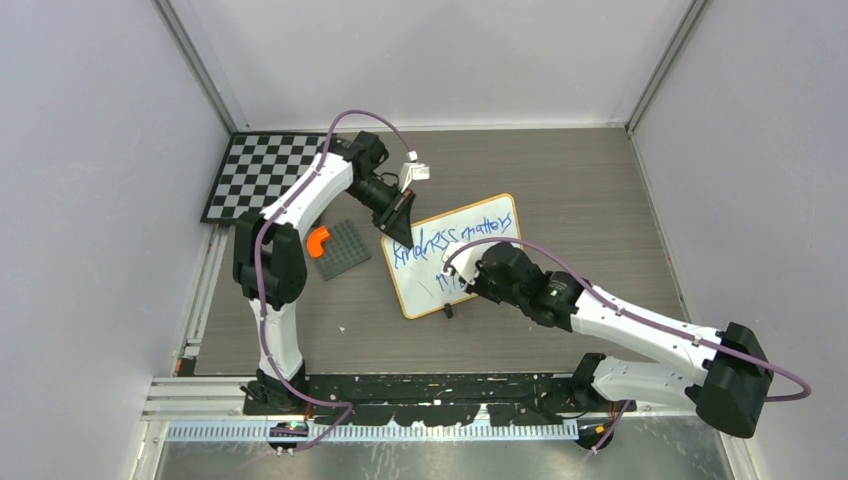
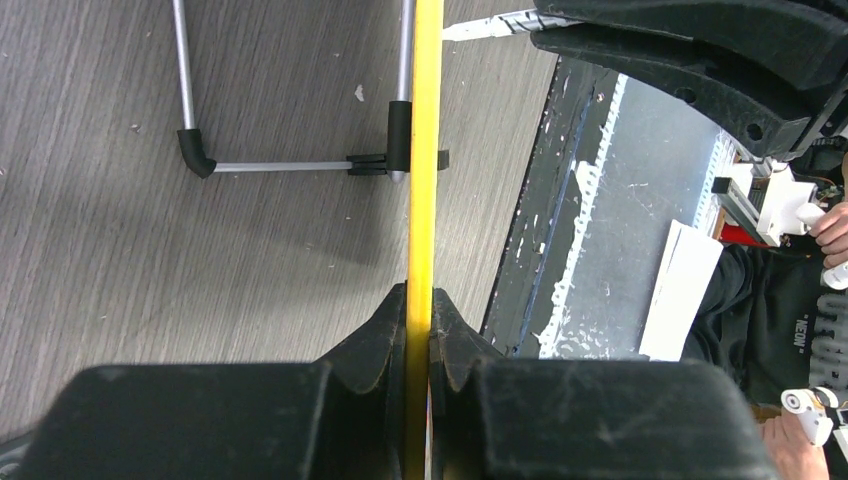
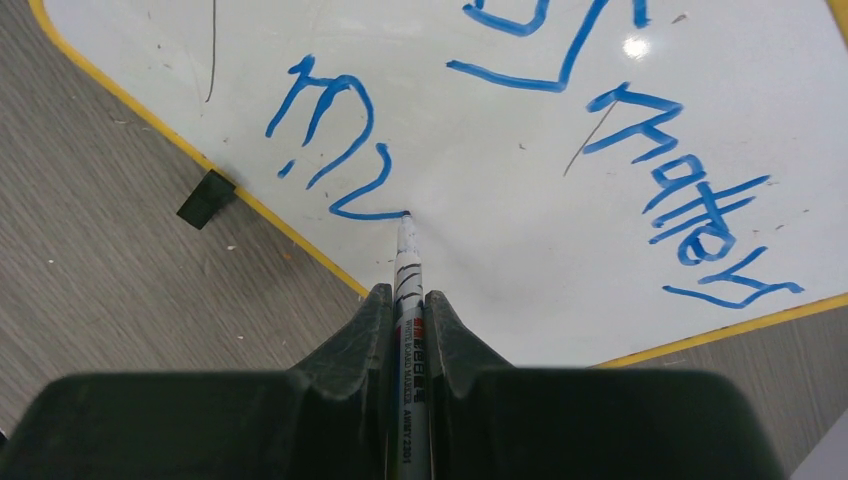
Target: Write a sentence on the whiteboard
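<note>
Top view: the whiteboard [image 1: 418, 290] sits askew on the wood-grain table [image 1: 600, 200], with the sentence [image 1: 455, 232] in blue and its second line barely begun. Left wrist: my left gripper [image 2: 420, 300] pinches the thin yellow frame edge-on to steady it. Right wrist: my right gripper [image 3: 408, 300] clamps the marker [image 3: 407, 255], tip on the glossy white. Next comes light pressure and an even stroke.

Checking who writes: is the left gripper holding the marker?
No, the left gripper is clamped on the whiteboard edge; the right gripper grips the marker.
</note>
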Tool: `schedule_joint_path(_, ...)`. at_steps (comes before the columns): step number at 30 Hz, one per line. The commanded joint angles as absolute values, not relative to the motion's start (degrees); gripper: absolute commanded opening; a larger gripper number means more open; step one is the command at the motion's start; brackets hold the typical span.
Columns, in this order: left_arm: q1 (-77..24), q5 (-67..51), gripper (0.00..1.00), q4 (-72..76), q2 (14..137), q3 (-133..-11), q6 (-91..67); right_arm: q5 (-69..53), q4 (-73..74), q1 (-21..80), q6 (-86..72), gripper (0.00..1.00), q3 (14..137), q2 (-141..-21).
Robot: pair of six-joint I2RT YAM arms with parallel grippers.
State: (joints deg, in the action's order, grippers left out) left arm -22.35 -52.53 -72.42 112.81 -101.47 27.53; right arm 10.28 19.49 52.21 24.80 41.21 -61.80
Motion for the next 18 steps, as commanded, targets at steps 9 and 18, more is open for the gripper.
schedule_joint_path(9, -22.07, -52.56, 0.00, -73.31, 112.75, -103.27, 26.28, 11.38, 15.49, 50.98, 24.47, 0.00, 43.24, -60.33)
schedule_joint_path(18, -22.06, -52.49, 0.00, -73.41, 112.67, -102.94, 26.53, 8.95, 20.00, 50.98, 25.72, 0.00, 41.48, -63.09)
